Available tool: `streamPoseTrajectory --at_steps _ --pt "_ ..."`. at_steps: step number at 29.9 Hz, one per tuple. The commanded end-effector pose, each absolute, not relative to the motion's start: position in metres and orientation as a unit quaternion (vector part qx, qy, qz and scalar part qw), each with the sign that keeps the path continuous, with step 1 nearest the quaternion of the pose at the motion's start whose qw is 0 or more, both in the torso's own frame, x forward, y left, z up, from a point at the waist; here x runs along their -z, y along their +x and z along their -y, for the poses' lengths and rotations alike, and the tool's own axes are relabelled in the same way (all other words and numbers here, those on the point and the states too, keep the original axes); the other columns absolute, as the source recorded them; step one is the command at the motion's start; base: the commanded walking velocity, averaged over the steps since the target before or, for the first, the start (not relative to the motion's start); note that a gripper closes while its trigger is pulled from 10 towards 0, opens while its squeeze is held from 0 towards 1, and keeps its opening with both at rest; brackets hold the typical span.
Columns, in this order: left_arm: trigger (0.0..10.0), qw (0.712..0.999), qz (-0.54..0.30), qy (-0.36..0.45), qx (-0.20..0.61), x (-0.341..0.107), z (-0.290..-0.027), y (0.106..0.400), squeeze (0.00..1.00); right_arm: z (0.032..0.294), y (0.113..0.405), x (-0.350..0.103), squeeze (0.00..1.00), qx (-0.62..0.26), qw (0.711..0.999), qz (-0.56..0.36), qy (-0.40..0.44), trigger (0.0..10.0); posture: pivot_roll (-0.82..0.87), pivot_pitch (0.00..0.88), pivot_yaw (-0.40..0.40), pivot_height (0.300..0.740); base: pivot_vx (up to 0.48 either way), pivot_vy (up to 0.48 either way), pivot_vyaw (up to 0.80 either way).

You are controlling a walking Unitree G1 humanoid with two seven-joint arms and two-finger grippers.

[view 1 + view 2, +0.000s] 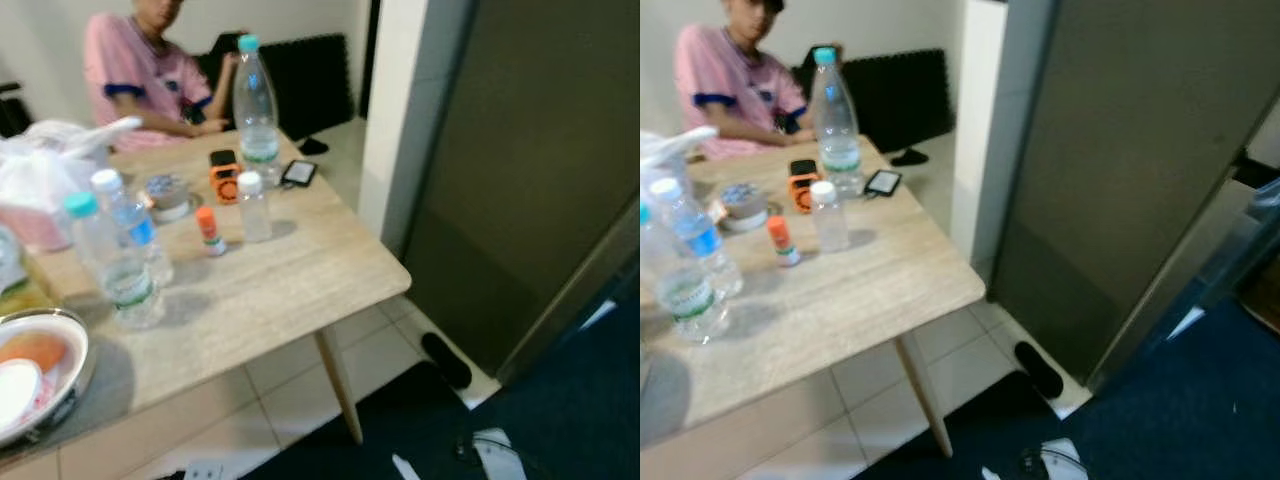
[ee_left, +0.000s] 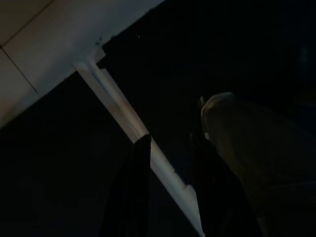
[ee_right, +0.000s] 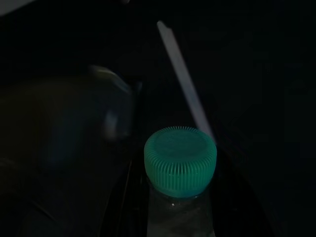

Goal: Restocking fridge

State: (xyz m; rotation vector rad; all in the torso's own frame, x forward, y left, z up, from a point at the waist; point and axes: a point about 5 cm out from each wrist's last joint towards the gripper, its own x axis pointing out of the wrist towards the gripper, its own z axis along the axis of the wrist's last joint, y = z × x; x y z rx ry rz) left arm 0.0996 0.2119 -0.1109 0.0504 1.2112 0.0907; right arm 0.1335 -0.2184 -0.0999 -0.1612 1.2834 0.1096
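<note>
In the right wrist view a clear water bottle with a ribbed green cap (image 3: 180, 160) stands between the dark fingers of my right gripper (image 3: 178, 212), which is shut on its neck. My left gripper (image 2: 170, 153) hangs open in the shade over a dark floor and a pale strip. The tall dark grey fridge (image 1: 520, 150) stands to the right of the table. On the wooden table (image 1: 300, 270) are a tall teal-capped bottle (image 1: 256, 110), a small clear bottle (image 1: 254, 207), a blue-labelled bottle (image 1: 130, 225) and a green-capped bottle (image 1: 112, 265).
A person in a pink shirt (image 1: 140, 70) sits behind the table. A metal bowl (image 1: 75, 345), a glue stick (image 1: 209, 231), an orange gadget (image 1: 224, 180), a phone (image 1: 299, 172) and a plastic bag (image 1: 40, 170) are on it. A black shoe (image 1: 445, 360) lies by the fridge's foot.
</note>
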Motion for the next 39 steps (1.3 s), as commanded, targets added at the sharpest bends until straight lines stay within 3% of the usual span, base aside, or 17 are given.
streamPoseTrajectory --at_steps 1,8,14,39 --pt "10.0 0.817 -0.575 0.019 -0.035 0.1123 -0.2085 0.0966 0.00 0.2238 0.1297 0.1002 0.00 -0.044 0.794 -0.599 -0.089 10.0 -0.01 0.000 0.025 0.740 0.000 0.000 -0.79" --pt "10.0 0.815 -0.577 0.003 -0.045 0.1127 -0.2083 0.0954 0.00 0.2192 0.1337 0.1000 0.00 -0.050 0.803 -0.585 -0.099 10.0 -0.01 0.000 0.022 0.740 0.000 0.000 -0.79" --pt "10.0 0.815 -0.577 -0.006 -0.050 0.1129 -0.2083 0.0947 0.00 0.2156 0.1351 0.1002 0.00 -0.058 0.805 -0.581 -0.102 10.0 -0.01 0.000 0.025 0.740 0.000 0.000 0.00" --pt "10.0 0.811 -0.583 -0.010 -0.049 0.1136 -0.2071 0.0930 0.00 0.2155 0.1361 0.0996 0.00 -0.086 0.803 -0.579 -0.115 10.0 -0.01 0.000 0.021 0.740 0.000 -0.420 0.00"
